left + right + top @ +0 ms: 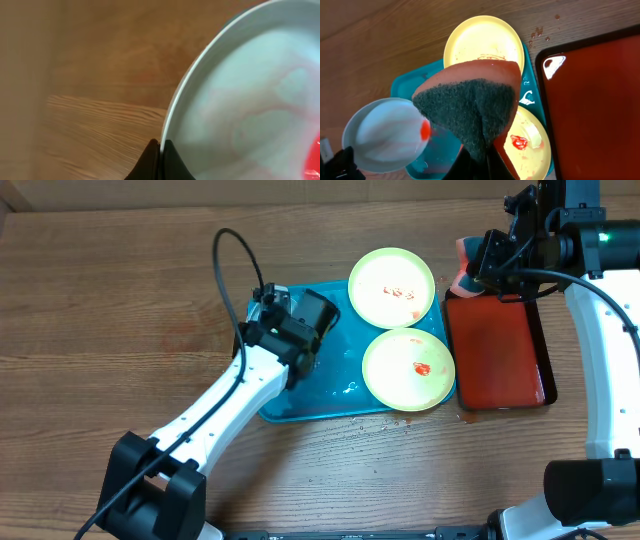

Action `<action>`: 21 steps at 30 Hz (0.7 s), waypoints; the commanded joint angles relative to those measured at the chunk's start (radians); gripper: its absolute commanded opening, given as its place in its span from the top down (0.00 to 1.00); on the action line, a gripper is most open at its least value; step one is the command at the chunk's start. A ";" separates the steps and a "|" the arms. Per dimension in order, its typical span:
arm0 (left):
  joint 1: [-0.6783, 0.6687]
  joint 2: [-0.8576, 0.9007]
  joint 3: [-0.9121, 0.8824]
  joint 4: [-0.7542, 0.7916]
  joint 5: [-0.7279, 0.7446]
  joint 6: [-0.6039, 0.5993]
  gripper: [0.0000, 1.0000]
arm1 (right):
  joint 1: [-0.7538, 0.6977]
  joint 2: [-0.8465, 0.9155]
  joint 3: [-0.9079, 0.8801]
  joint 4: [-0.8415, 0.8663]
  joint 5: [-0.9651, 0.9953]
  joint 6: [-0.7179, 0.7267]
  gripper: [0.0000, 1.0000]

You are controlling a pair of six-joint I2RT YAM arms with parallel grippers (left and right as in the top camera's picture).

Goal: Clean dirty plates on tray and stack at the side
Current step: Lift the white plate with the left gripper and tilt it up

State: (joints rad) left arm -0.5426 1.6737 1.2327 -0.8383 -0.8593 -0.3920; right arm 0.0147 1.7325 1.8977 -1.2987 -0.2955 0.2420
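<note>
My left gripper (161, 146) is shut on the rim of the pale blue plate (250, 100), which carries a red sauce spot at its right edge. From the right wrist view this plate (385, 135) hangs tilted over the left end of the turquoise tray (402, 85). Overhead, my left gripper (305, 330) and arm hide it. Two yellow-green plates (391, 287) (408, 370) lie on the tray's (300, 405) right half, both with red smears. My right gripper (482, 160) is shut on an orange sponge (470, 100) with a dark scouring face, held high above the tray's far right corner (495, 265).
A red dark-rimmed tray (497, 350) lies right of the turquoise one, under my right arm. Small red sauce drops dot the wood near its front left corner (465, 417). Wet patches glint on the turquoise tray's floor.
</note>
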 commanded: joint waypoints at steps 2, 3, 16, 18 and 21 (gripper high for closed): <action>-0.065 -0.016 0.034 0.017 -0.280 -0.044 0.96 | 0.001 -0.006 0.006 0.005 0.011 -0.004 0.96; -0.077 -0.016 0.034 0.027 -0.319 -0.043 0.96 | 0.001 -0.006 0.006 0.005 0.011 -0.004 0.96; -0.211 -0.016 0.034 0.143 -0.704 -0.026 0.96 | 0.001 -0.006 0.006 -0.019 0.034 -0.007 0.96; -0.215 -0.016 0.034 0.144 -0.704 -0.023 0.96 | 0.001 -0.006 0.006 -0.020 0.034 -0.007 0.96; -0.217 -0.016 0.034 0.144 -0.704 -0.023 0.96 | 0.001 -0.006 0.006 -0.020 0.033 -0.007 0.96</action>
State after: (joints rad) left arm -0.7532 1.6737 1.2388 -0.7013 -1.4940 -0.4007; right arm 0.0147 1.7325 1.8977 -1.3243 -0.2722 0.2417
